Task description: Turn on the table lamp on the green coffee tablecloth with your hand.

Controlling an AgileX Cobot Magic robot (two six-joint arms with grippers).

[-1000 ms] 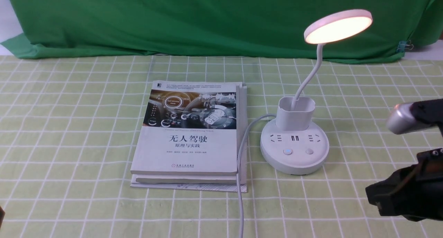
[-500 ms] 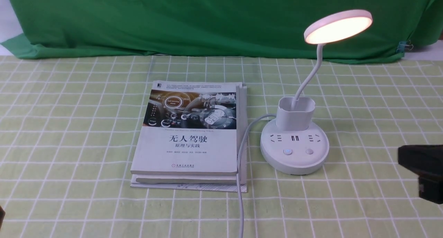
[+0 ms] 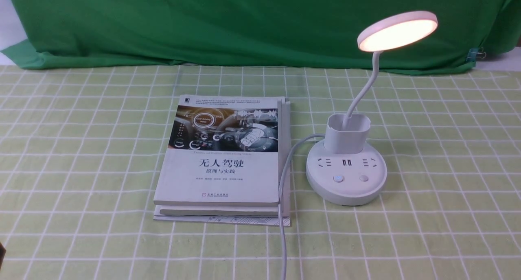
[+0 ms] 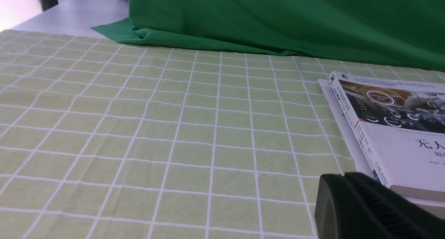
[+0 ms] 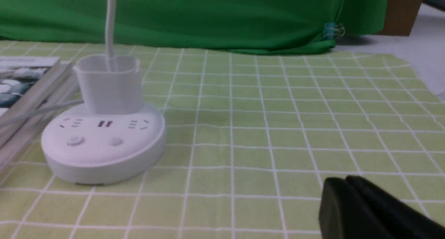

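Note:
The white table lamp (image 3: 346, 178) stands on the green checked tablecloth (image 3: 81, 149), right of centre. Its disc head (image 3: 398, 29) glows warm and is lit. Two round buttons (image 3: 338, 178) sit on the front of the base; a white cord (image 3: 283, 190) runs toward the front edge. The lamp base also shows in the right wrist view (image 5: 104, 145). No arm shows in the front view. My right gripper (image 5: 346, 179) is shut and empty, low over the cloth, well to the right of the lamp. My left gripper (image 4: 344, 175) is shut and empty, well to the left of the books.
A stack of books (image 3: 224, 158) lies left of the lamp, beside the cord; it also shows in the left wrist view (image 4: 393, 128). A dark green backdrop cloth (image 3: 244, 23) hangs along the back. A clip (image 3: 474, 53) holds it at the right.
My right arm has drawn back out of the front view to the right. The lamp stays lit throughout and nothing on the cloth has moved.

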